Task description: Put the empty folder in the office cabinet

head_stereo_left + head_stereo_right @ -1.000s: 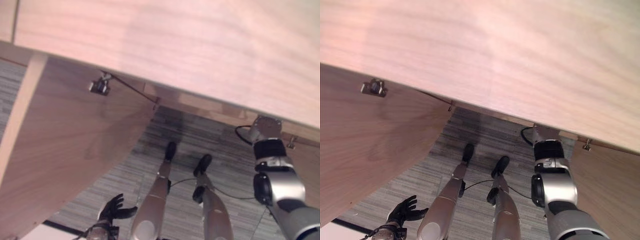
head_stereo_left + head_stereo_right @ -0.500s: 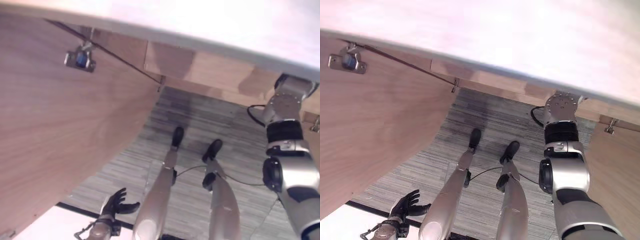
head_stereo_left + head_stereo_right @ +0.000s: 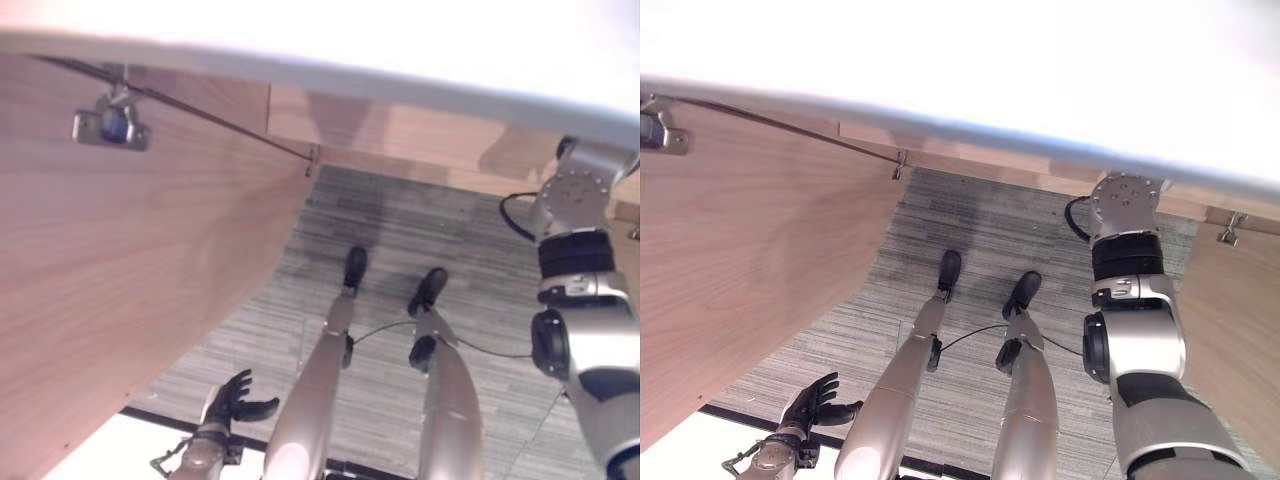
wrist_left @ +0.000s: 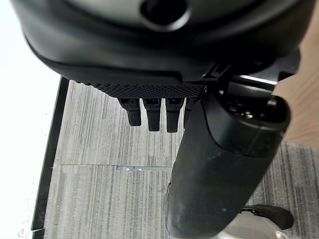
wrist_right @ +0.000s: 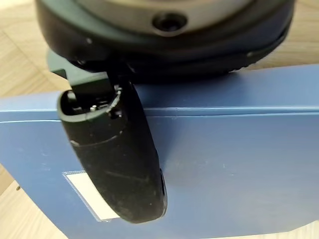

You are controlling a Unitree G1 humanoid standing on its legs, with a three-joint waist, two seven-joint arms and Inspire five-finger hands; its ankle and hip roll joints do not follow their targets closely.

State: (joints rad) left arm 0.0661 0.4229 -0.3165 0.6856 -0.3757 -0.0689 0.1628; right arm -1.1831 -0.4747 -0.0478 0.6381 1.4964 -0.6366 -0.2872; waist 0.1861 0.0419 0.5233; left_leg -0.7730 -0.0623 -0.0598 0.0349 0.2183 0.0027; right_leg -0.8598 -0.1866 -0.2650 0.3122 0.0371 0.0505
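A blue folder (image 5: pixel 239 164) with a pale label pocket stands in front of light wood in the right wrist view. My right hand (image 5: pixel 119 164) is shut on it, the thumb pressed flat on its face and the fingers hidden behind it. Seen from the head, my right arm (image 3: pixel 580 300) reaches up under the cabinet's pale top (image 3: pixel 400 50), which hides the hand and the folder. My left hand (image 3: pixel 232 398) hangs low over the carpet beside the open cabinet door (image 3: pixel 130 290); its fingers (image 4: pixel 152 112) are straight and hold nothing.
The open wooden door bears a metal hinge (image 3: pixel 108 122) and stands close on the left. A second door (image 3: pixel 1230 330) is at the right. Grey carpet (image 3: pixel 400 230) lies below, with a white surface (image 3: pixel 100 460) edged by a black strip at the lower left.
The whole picture has shifted, so the camera has moved: the cabinet top now sits higher in view. My right wrist has dropped a little. The left hand hangs as before.
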